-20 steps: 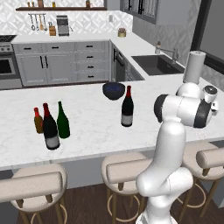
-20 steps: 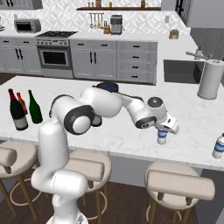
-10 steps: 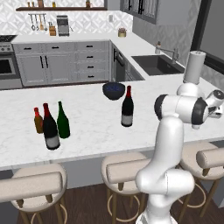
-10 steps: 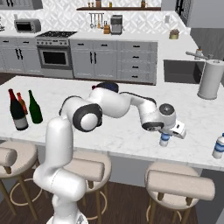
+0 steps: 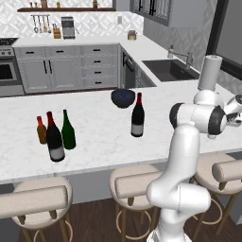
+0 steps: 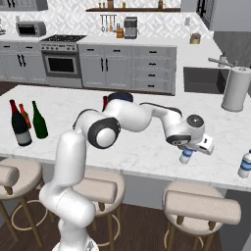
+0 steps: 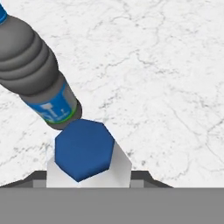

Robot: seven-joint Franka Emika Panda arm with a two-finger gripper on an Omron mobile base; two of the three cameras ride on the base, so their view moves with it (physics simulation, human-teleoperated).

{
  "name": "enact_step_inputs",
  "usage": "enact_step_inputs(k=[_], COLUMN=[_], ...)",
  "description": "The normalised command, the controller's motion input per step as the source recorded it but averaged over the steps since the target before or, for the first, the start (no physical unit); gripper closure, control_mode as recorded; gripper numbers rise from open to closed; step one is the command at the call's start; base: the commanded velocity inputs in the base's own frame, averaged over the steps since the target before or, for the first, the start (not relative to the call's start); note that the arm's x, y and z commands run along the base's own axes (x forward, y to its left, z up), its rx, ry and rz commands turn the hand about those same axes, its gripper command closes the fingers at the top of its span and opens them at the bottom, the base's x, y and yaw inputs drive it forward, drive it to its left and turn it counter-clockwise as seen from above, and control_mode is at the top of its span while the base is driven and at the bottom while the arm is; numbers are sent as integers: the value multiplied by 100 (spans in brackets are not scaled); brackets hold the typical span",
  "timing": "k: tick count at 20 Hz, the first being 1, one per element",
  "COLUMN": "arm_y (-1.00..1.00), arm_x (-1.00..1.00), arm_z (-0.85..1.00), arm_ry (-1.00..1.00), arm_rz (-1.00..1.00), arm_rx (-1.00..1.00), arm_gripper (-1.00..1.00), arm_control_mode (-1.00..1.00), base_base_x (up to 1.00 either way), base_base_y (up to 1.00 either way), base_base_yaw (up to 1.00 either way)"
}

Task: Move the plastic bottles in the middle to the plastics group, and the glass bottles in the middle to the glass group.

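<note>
My gripper (image 6: pixel 188 149) hangs over the counter's front right, shut on the small plastic bottle (image 6: pixel 185 159). In the hand view the plastic bottle (image 7: pixel 85 155) shows as a blue top on a pale body between the fingertips. Just beyond it rises the greyish plastics-group bottle (image 7: pixel 41 78) with a blue label. One glass wine bottle (image 5: pixel 137 116) stands mid-counter. The other wine bottle (image 5: pixel 54 139) stands at the left with the glass group: the amber bottle (image 5: pixel 41 131) and the green bottle (image 5: pixel 68 131).
A dark bowl (image 5: pixel 123 98) sits behind the middle wine bottle. A paper towel roll (image 6: pixel 236 89) stands at the back right beside the sink (image 5: pixel 168 68). Padded stools (image 6: pixel 201 206) line the counter's front edge.
The arm has carried the plastic bottle a little further right and lower, toward the bottle at the far right. The glass bottles have stayed put.
</note>
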Motion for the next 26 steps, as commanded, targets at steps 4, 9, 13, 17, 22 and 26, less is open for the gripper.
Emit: enact_step_inputs(k=[4,9,13,17,22,26], arm_y=[18,26,31,27,14,5], arm_x=[0,0,-10,-15,-16,-3], arm_z=[-44,-44,-48,-49,-47,-35], arm_ry=[0,0,0,-1,0,0], arm_rz=[0,0,0,0,-1,-3], arm_rx=[0,0,-4,-6,-4,-2], arm_gripper=[100,100,100,100,100,100], arm_control_mode=[-100,-100,-100,-100,-100,-100], base_base_x=[0,0,0,0,0,0], base_base_y=[0,0,0,0,0,0], base_base_yaw=[0,0,0,0,0,0])
